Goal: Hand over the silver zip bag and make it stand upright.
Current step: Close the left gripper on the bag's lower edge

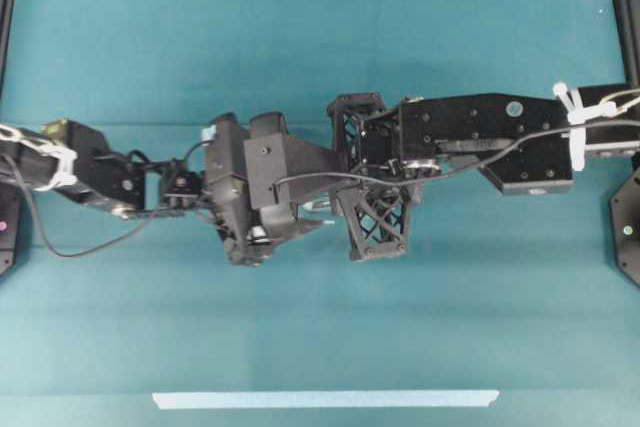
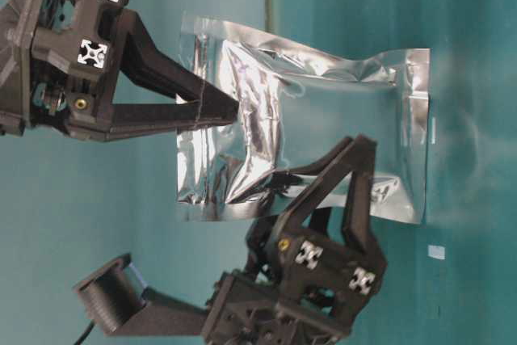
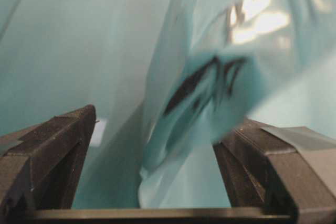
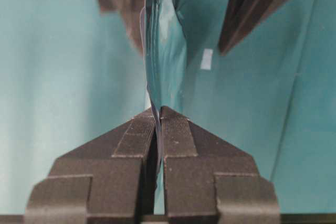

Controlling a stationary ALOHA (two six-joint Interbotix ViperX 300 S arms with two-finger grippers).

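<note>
The bag [image 2: 299, 131] is hanging above the worktop [image 1: 300, 47], pinched at one edge in my right gripper [image 4: 158, 111]. My left gripper [image 3: 157, 145], jaws spread, is straddling the opposite edge, the nearer arm for the takeover.

i'm looking down on a teal table surface [image 1: 300, 57], matte and evenly lit, with soft glare along the far side. a pale tape strip [image 1: 325, 399] lies flat along the near edge. dark frame rails [image 1: 8, 37] stand at both sides. from table level i see a teal backdrop [image 2: 477, 54] with one vertical seam.
</note>
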